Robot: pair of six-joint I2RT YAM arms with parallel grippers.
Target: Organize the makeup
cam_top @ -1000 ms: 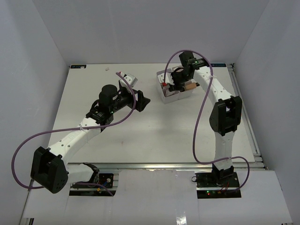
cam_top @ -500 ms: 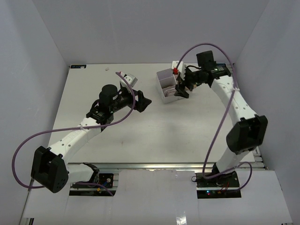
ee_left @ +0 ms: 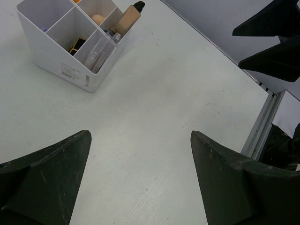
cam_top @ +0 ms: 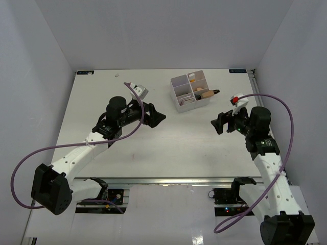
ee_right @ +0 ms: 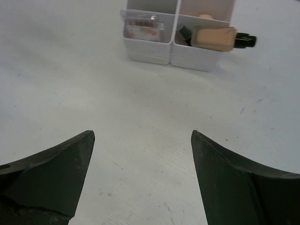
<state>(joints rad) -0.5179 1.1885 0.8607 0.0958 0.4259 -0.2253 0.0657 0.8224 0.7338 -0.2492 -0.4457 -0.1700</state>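
Note:
The makeup sits in the white six-compartment box (cam_top: 180, 105) at the back middle. A beige dark-capped bottle (cam_top: 206, 94) lies tilted out of its right compartment. An orange white-capped tube (cam_top: 192, 78) stands in the far one. The left wrist view shows the bottle (ee_left: 127, 18), a peach sponge (ee_left: 97, 18), a black-gold lipstick (ee_left: 76, 45) and a clear pinkish item (ee_left: 97, 50). The right wrist view shows the clear item (ee_right: 140, 23) and the bottle (ee_right: 213, 37). My left gripper (cam_top: 156, 116) is open and empty, left of the box. My right gripper (cam_top: 220, 122) is open and empty, right of and nearer than the box.
A small white speck (cam_top: 117, 74) lies at the back left of the white table (cam_top: 168, 148). A metal rail (cam_top: 268, 127) runs along the table's right edge. Grey walls enclose the table on three sides. The right gripper's fingers (ee_left: 267, 21) show in the left wrist view.
My right arm has pulled back from over the box to the near right, with its gripper open and empty. My left gripper has shifted slightly toward the near side.

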